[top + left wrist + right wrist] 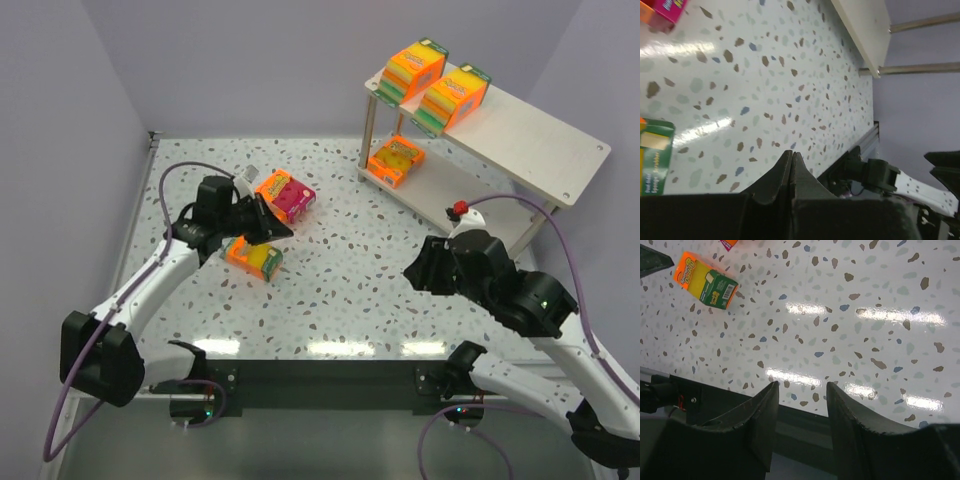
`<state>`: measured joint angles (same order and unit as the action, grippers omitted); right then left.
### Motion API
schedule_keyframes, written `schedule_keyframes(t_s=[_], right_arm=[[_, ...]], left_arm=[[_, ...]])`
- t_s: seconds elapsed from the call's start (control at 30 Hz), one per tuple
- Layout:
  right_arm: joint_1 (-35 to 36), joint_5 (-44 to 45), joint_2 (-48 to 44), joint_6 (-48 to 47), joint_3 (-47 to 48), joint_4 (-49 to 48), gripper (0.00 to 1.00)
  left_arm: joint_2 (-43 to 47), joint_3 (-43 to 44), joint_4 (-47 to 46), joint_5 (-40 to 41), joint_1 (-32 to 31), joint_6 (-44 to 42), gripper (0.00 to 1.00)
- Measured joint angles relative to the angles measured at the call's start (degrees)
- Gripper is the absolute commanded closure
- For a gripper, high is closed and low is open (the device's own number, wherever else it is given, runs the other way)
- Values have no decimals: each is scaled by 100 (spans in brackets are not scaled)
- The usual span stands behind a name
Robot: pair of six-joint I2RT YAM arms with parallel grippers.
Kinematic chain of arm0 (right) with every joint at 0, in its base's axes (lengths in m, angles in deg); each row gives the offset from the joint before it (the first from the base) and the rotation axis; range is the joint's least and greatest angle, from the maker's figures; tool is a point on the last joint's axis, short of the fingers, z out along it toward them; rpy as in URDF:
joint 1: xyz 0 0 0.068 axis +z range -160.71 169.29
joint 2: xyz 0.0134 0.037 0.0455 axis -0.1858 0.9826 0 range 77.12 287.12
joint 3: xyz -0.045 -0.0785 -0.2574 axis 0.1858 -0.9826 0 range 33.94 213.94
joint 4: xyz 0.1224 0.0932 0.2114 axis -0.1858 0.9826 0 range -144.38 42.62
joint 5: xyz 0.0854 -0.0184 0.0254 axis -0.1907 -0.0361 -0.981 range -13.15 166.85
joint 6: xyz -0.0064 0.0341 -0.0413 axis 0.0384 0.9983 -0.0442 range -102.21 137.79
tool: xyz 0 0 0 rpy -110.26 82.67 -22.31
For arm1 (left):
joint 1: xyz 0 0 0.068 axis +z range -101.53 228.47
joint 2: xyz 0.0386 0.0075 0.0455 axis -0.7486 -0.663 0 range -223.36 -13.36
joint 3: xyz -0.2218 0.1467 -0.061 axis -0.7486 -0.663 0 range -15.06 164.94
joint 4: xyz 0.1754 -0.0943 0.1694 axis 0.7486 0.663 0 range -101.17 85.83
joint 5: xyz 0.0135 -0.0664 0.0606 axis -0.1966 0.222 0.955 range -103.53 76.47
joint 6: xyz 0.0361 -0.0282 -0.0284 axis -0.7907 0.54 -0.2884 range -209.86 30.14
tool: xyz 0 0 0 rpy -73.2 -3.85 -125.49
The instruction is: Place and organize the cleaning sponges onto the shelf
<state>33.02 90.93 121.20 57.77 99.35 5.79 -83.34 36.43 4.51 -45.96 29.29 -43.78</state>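
The shelf (530, 140) stands at the back right. Two thick orange sponge packs (415, 70) (452, 98) sit on its top board, and a flat orange pack (396, 160) lies on the lower board. On the table lie an orange and magenta pack (285, 195) and an orange pack with a green end (254, 257). My left gripper (278, 230) is shut and empty, between these two packs. In the left wrist view its fingertips (791, 155) touch each other. My right gripper (420, 268) is open and empty over the table's right middle; in its wrist view (801, 390) the jaws stand apart.
The right wrist view shows the orange pack with the green end (705, 281) far to the upper left. The left wrist view shows that pack's green end (655, 155), the magenta pack (667, 7) and a shelf board (865, 30). Walls enclose the speckled table.
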Motion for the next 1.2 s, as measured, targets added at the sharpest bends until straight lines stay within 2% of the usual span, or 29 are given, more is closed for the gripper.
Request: schedule_keyframes(t_s=[0.1, 0.13, 0.23, 0.33, 0.4, 0.5, 0.53, 0.6, 0.63, 0.7, 0.83, 1.03, 1.2], right_arm=[[-2, 15, -28, 35, -15, 74, 47], [-2, 13, -44, 42, -31, 87, 43], [-2, -9, -96, 52, -109, 129, 37], [-2, -13, -101, 33, -184, 192, 34], [-2, -13, -96, 26, -210, 212, 34], [-2, -31, -96, 7, -214, 205, 34], [-2, -37, -92, 0, -216, 199, 35], [-2, -57, -66, -15, -216, 197, 35], [-2, -72, -44, -31, -216, 192, 36], [-2, -101, 20, -59, -216, 188, 36], [-2, -170, 109, -111, -216, 149, 37], [-2, -236, 173, -149, -216, 87, 38], [-2, -323, 173, -149, -271, 0, 39]], left_arm=[[-221, 551, 570, 702, 66, -411, 89], [-254, 678, 713, 870, 144, -579, 76], [-280, 857, 970, 1244, 772, -1121, 59], [-332, 857, 1158, 1578, 1615, -1615, 57], [-400, 857, 1279, 1829, 1891, -1893, 57], [-557, 826, 1349, 2013, 1945, -2236, 65], [-638, 787, 1344, 2044, 1934, -2317, 74], [-852, 673, 1338, 2166, 1917, -2417, 82], [-970, 586, 1311, 2227, 1923, -2452, 92], [-1189, 334, 1303, 2461, 1963, -2459, 100], [-1364, -245, 1176, 2761, 2090, -2439, 100], [-1346, -769, 723, 2645, 2114, -2420, 100], [-894, -1263, 470, 2684, 2114, -2411, 100]])
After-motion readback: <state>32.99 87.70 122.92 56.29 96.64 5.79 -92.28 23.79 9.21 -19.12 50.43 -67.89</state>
